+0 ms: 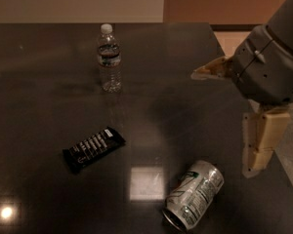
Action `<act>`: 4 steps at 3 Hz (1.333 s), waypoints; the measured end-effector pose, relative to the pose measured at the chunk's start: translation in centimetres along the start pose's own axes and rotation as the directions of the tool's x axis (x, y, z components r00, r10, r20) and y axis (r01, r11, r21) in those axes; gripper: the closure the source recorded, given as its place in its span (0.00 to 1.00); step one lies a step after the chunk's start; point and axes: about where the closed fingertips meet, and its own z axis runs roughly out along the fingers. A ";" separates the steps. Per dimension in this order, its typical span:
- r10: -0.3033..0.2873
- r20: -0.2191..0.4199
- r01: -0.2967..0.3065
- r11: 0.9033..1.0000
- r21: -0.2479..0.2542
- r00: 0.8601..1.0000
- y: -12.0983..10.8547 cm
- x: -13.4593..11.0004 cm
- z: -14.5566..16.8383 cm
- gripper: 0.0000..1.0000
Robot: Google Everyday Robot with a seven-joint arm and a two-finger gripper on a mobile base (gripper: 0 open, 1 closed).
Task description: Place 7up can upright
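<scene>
The 7up can [193,195] is silver-white with green marks. It lies on its side on the dark table [49,106], near the front edge, with its open metal end toward the front left. My gripper [220,124] hangs above the table's right side, up and to the right of the can and apart from it. It is open and empty. One beige finger [209,71] points left and the other finger [258,140] points down.
A clear water bottle [109,58] with a white cap stands upright at the back. A black snack bar [94,148] lies left of the can. The table's right edge [288,172] runs close to the gripper, with pale floor beyond.
</scene>
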 end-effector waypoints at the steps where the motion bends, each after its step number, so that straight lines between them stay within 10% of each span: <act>1: -0.136 -0.009 0.135 0.990 -0.031 0.991 1.9 -1.9 1.8 0.00; 4: -0.318 -0.028 0.312 0.941 -0.127 0.948 6.3 -3.3 7.1 0.00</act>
